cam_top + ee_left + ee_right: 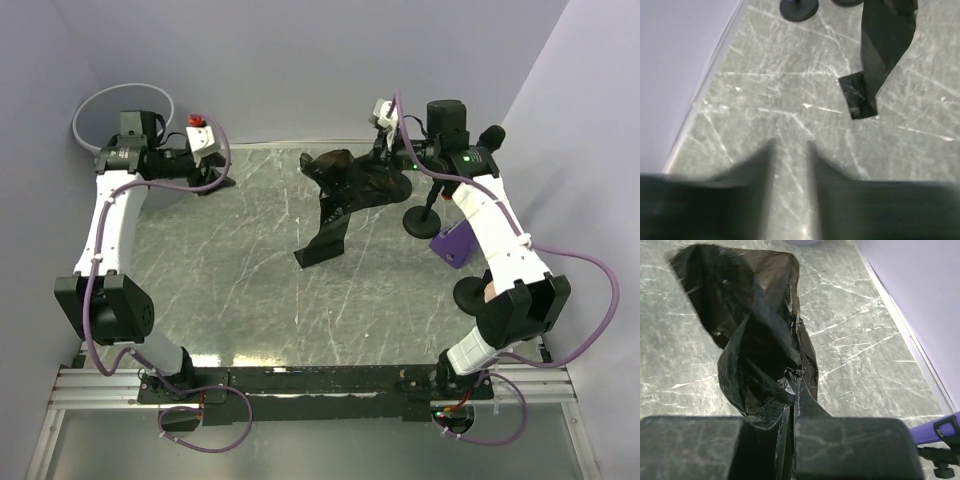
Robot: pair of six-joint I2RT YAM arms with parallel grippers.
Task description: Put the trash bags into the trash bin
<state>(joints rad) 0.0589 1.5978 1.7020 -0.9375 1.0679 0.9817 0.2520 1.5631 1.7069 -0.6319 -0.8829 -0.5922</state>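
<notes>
A black trash bag (335, 195) is bunched at the back middle of the table, and a flat strip of it trails toward the front. My right gripper (386, 163) is shut on its crumpled end, with the plastic pinched between the jaws (796, 382) and the bag (757, 330) ballooning ahead of them. My left gripper (217, 180) is at the back left, high over the table. Its fingers (790, 145) stand a little apart with only bare table between them. The bag's strip end (860, 100) lies ahead of it. The trash bin's thin grey rim (110, 92) shows in the far left corner, partly behind the left arm.
Two black round stand bases (420, 222) (470, 292) and a purple object (455, 245) sit on the right side, under the right arm. One base (799, 9) also shows in the left wrist view. Lavender walls close the table at the back and on both sides.
</notes>
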